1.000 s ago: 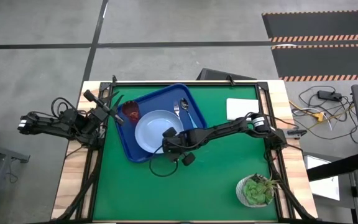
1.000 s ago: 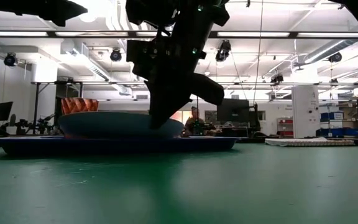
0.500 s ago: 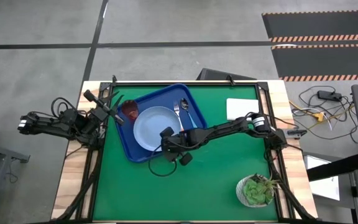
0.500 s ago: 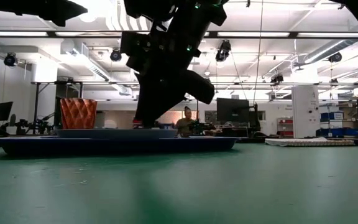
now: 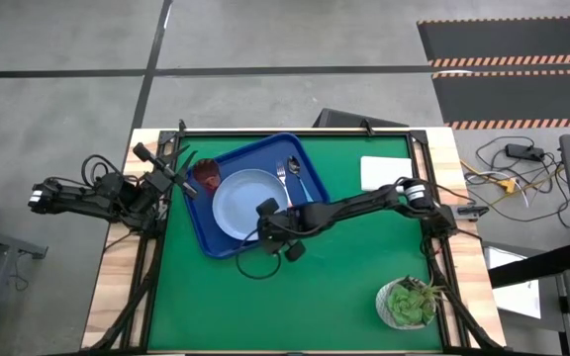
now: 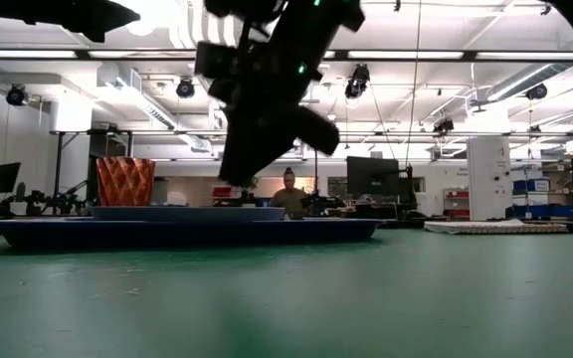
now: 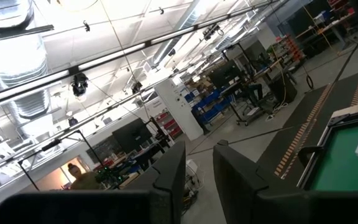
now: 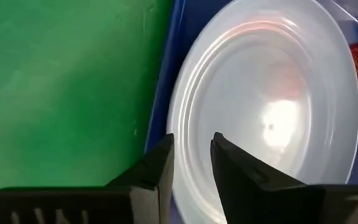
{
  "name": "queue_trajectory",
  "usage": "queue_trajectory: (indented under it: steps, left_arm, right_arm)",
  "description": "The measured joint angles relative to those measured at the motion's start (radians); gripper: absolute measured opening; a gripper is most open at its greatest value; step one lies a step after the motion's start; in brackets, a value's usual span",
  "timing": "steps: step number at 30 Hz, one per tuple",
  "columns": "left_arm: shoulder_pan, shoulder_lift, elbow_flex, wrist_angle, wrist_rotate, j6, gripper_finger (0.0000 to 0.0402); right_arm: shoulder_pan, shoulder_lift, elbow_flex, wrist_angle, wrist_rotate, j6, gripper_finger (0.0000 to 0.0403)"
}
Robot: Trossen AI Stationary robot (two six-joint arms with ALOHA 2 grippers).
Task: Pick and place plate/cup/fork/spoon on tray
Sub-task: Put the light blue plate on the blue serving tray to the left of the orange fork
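The light-blue plate (image 5: 245, 203) lies flat in the dark-blue tray (image 5: 221, 242); it also shows in the low view (image 6: 182, 212) and the right wrist view (image 8: 266, 112). The red-brown cup (image 5: 208, 176) stands upright in the tray's far left corner, also in the low view (image 6: 125, 181). The fork (image 5: 281, 176) and spoon (image 5: 298, 178) lie side by side in the tray to the right of the plate. My right gripper (image 8: 192, 165) hovers over the plate's near right rim, fingers a little apart, clear above it in the low view (image 6: 242, 169). My left gripper (image 5: 184, 180) waits open at the table's left edge, beside the tray.
A white block (image 5: 384, 173) lies at the far right of the green table. A potted plant (image 5: 407, 302) stands at the near right corner. A dark cable (image 5: 260, 265) loops from my right gripper above the table. A person (image 6: 288, 194) stands in the room behind.
The plate, tilted with its near edge raised a second ago, has dropped flat into the tray and shifted slightly toward the cup. My right gripper has then risen off the plate's rim and stands clear above it.
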Motion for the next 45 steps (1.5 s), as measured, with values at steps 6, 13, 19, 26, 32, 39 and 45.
queue_trajectory:
  steps: [6, 13, 19, 26, 32, 39, 45]
  left_arm:
    - [0.0, 0.0, 0.0, 0.0, 0.0, 0.0, 0.0063]
    - [0.0, 0.0, 0.0, 0.0, 0.0, 0.0, 0.0063]
    - [0.0, 0.0, 0.0, 0.0, 0.0, 0.0, 0.0063]
    - [0.0, 0.0, 0.0, 0.0, 0.0, 0.0, 0.0063]
    - [0.0, 0.0, 0.0, 0.0, 0.0, 0.0, 0.0063]
    - [0.0, 0.0, 0.0, 0.0, 0.0, 0.0, 0.0063]
    - [0.0, 0.0, 0.0, 0.0, 0.0, 0.0, 0.0063]
  right_arm:
    - [0.001, -0.063, 0.0, -0.105, 0.0, 0.137, 0.0063]
    - [-0.034, -0.084, -0.021, -0.227, -0.081, 0.336, 0.0012]
    - [-0.055, -0.083, -0.115, -0.136, -0.095, 0.337, 0.0009]
    - [-0.091, -0.072, -0.166, -0.016, -0.077, 0.292, 0.0009]
    - [-0.104, -0.051, -0.166, 0.094, -0.079, 0.235, 0.0009]
    - [-0.104, -0.07, -0.135, 0.049, -0.079, 0.243, 0.0009]
    - [-0.104, -0.089, -0.122, 0.042, -0.079, 0.27, 0.0009]
